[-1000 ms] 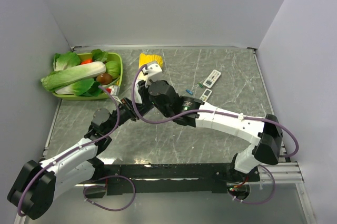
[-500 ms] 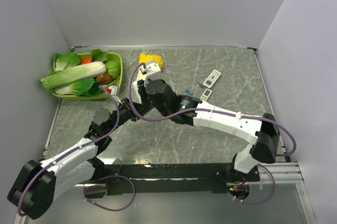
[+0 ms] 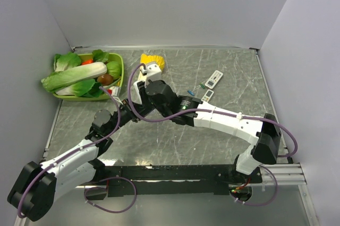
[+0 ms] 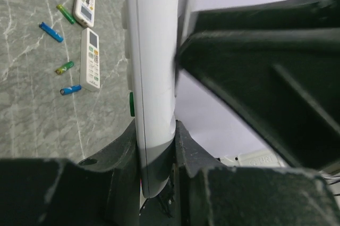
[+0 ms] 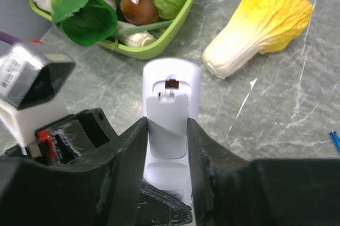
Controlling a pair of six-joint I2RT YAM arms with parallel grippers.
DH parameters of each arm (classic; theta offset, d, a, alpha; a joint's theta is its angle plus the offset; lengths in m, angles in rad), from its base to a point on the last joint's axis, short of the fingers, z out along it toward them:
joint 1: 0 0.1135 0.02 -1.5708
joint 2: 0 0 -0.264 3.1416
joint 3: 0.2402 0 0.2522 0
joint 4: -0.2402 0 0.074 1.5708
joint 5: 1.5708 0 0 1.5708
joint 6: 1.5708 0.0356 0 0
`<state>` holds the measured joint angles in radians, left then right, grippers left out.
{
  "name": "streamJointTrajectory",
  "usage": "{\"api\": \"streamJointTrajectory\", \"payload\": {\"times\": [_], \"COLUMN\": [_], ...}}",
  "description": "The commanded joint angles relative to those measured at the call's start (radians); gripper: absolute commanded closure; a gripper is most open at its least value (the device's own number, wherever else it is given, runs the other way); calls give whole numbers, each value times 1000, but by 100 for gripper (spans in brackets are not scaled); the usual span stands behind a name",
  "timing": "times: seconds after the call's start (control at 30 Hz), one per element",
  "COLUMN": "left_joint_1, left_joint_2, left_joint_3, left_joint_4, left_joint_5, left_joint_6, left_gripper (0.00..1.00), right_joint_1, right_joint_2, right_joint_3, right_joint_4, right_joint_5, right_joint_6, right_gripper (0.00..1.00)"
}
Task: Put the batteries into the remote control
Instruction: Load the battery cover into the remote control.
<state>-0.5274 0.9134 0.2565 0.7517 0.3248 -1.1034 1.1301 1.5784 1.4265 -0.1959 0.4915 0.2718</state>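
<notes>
A white remote control (image 4: 154,50) stands edge-on in my left gripper (image 4: 156,146), which is shut on its lower end. The same remote (image 5: 171,74) shows its back, and my right gripper (image 5: 166,130) has a finger against each side of the battery cover (image 5: 166,111). From above, both grippers meet at the remote (image 3: 136,93). Loose batteries lie on the table: blue (image 4: 51,31), green (image 4: 66,14), green (image 4: 65,67), blue (image 4: 70,89). From above I see a blue one (image 3: 190,92) and a green one (image 3: 202,85).
Two other white remotes (image 3: 214,78) (image 3: 208,95) lie right of centre. A green basket (image 3: 121,65) of vegetables stands at the back left, close to the grippers. A yellow cabbage (image 3: 152,59) lies beside it. Walls enclose the table.
The right arm has shifted slightly left toward the held remote. The left arm and remote have stayed in place.
</notes>
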Motion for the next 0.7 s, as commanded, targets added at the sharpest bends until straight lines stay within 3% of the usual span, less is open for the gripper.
{"api": "streamJointTrajectory", "payload": {"times": [0.0,0.4,0.67], "left_joint_1": [-3,-3,-3], "left_joint_2": [-13,-15,-1], "left_joint_3": [13,4,-5], "left_joint_4": [135,144,179], "left_joint_5": [3,8,40], "left_joint_6": [-15,-21,-21], "left_gripper": [98,98,98], "right_joint_1": [8,8,-7], "right_joint_2": [32,-4,-107], "right_joint_3": [43,41,58], "right_joint_4": [-45,-40,-22], "right_joint_5": [9,-16,-123], "right_joint_6": [6,7,-64], "right_gripper": [55,36,7]}}
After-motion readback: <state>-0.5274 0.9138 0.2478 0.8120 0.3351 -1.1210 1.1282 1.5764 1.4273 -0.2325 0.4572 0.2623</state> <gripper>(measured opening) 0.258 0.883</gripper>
